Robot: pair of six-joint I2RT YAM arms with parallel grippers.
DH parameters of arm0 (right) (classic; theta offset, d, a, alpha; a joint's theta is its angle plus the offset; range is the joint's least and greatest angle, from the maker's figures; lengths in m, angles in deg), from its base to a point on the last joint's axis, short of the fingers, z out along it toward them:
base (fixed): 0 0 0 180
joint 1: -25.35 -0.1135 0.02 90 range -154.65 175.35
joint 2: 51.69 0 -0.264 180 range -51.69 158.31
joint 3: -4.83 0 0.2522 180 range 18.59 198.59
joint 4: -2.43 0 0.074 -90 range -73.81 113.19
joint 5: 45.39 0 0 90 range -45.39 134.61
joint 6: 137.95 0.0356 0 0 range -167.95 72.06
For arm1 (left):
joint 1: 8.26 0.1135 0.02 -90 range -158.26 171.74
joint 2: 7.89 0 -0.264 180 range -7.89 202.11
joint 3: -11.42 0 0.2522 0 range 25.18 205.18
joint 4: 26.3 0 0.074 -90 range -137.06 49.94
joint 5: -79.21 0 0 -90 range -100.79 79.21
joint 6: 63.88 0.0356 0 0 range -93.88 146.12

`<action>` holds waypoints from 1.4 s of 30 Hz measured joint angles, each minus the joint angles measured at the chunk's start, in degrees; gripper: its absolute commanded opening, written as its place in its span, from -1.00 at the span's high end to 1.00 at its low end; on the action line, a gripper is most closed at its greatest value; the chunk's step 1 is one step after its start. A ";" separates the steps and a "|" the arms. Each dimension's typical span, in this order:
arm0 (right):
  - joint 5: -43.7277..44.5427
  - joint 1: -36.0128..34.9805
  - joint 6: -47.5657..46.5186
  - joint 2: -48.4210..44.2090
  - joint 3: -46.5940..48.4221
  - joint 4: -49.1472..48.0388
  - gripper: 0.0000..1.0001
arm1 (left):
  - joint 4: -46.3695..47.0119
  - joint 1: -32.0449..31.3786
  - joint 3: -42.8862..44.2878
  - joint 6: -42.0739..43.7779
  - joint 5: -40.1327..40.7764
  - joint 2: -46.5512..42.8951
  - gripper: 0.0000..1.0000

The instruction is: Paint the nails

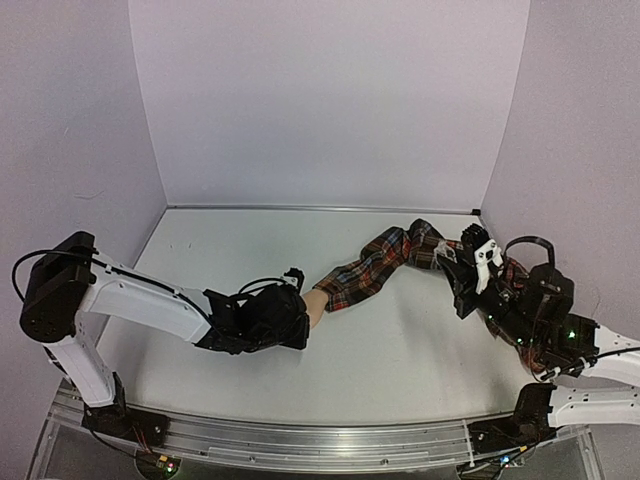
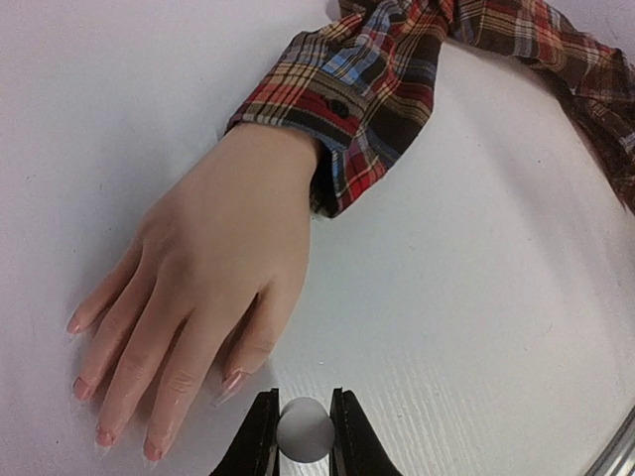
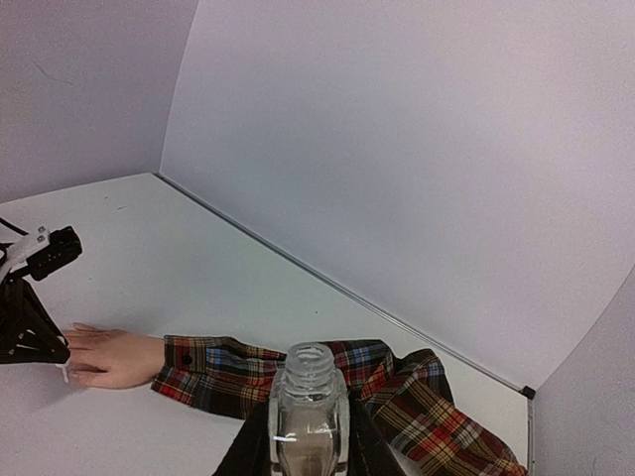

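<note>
Left of the hand [image 2: 208, 268], the left end effector [image 2: 304, 454] is closed narrow on a small white cap [image 2: 305, 428], seen end-on between its jaws. I judge this to be the brush cap, though no brush shows in the wrist view. It hangs just beside the hand's thumb, low over the fingertips, which puts the tool within short reach of the nails [image 2: 83, 389]. The nails sit at the end of the hand away from the cuff. The fingers lie flat and slightly spread on the white surface [image 1: 400, 350], so each tip is open from above. Some nails look pinkish; whether that is polish I cannot tell.

Right of the hand, the plaid sleeve [image 2: 347, 99] trails off across the surface, and the hand lies palm down at its cuff. Over the sleeve's far part, well apart from the hand, the right end effector [image 3: 309, 448] is clamped on the bottle [image 3: 309, 372], which stands upright with its threaded neck uncapped. Held this way, it probably serves as a steady well for dipping, and the upright pose guards against a spill.
</note>
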 measured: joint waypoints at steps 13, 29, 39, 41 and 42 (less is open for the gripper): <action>0.09 0.08 -0.24 -0.77 -0.71 0.01 1.00 | -1.54 1.90 -0.33 -2.22 0.86 1.02 1.00; 0.07 0.08 -0.18 -0.99 -1.47 0.03 1.00 | -1.40 3.09 -0.34 -2.01 -0.06 3.10 1.00; 0.03 0.08 -0.08 -1.04 -1.82 0.03 1.00 | -1.42 3.44 -0.34 -1.86 -0.37 3.65 1.00; 0.01 0.08 -0.02 -1.04 -1.84 0.03 1.00 | -1.42 3.59 -0.34 -1.79 -0.37 3.67 1.00; 0.01 0.08 0.00 -1.04 -1.84 0.04 1.00 | -1.42 3.66 -0.34 -1.79 -0.37 3.67 1.00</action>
